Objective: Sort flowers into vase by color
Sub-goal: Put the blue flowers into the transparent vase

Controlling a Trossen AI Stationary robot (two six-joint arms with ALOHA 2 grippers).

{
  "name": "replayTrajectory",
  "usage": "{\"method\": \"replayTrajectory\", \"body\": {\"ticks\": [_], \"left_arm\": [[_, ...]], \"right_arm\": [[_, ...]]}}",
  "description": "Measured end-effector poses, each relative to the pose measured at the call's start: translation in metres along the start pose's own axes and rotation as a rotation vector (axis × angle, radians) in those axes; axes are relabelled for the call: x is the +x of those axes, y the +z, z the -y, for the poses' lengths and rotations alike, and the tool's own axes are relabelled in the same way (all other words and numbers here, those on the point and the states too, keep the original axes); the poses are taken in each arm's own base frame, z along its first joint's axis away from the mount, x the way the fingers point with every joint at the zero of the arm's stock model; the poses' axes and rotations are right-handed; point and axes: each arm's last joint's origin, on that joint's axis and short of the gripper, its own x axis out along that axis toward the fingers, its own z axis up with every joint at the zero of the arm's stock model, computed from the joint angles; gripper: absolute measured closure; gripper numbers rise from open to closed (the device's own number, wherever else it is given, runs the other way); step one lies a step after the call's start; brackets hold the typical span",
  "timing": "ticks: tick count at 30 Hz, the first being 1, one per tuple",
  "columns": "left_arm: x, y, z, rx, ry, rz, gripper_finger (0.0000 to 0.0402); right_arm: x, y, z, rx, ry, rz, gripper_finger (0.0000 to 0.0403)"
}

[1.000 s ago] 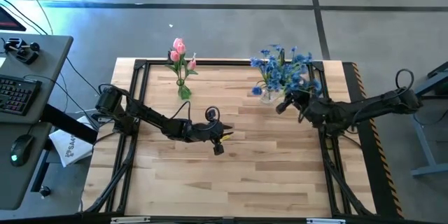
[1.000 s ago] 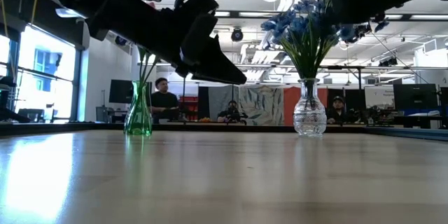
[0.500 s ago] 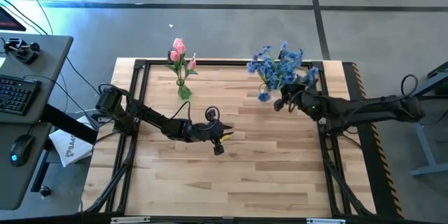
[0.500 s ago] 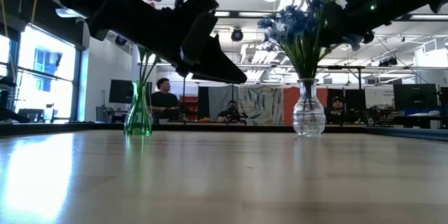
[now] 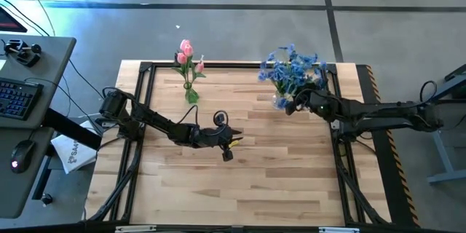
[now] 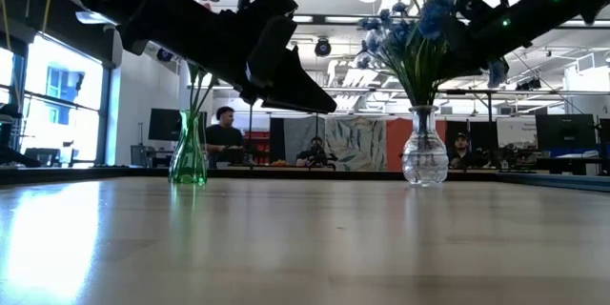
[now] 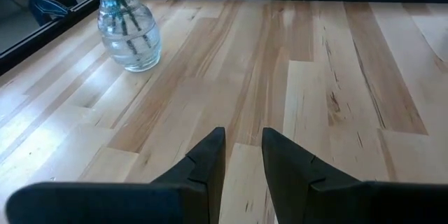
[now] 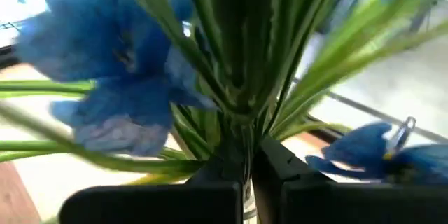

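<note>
Basically right gripper was clamped on the blue flowers in the clear vase; left gripper hovered mid-table, fingers slightly apart, empty.

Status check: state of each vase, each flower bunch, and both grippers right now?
Green vase: upright, holds the pink flowers.
Pink flowers: standing in the green vase.
Clear vase: upright, holds the blue flowers' stems.
Blue flowers: stems in the clear vase, right gripper at the bunch.
Right gripper: nearly shut around the blue stems.
Left gripper: slightly open, empty, above mid-table.
</note>
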Motion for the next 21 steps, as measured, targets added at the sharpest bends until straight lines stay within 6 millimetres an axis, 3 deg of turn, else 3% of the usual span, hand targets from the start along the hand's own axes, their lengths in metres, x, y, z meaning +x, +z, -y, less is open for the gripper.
{"method": "replayTrajectory", "body": {"ticks": [5,13,17,21], "left_arm": [[0.0,0.0,0.0,0.0,0.0,0.0,0.0318],[0.0,0.0,0.0,0.0,0.0,0.0,0.0318],[0.0,0.0,0.0,0.0,0.0,0.0,0.0318],[0.0,0.0,0.0,0.0,0.0,0.0,0.0318]], "right_arm": [[0.001,-0.004,0.002,0.024,-0.006,-0.044,0.038],[0.0,-0.006,0.001,0.021,0.05,-0.083,0.0266],[-0.004,0.003,0.0,-0.018,0.084,-0.153,0.0213],[-0.013,0.02,0.001,-0.018,0.087,-0.233,0.0188]]}}
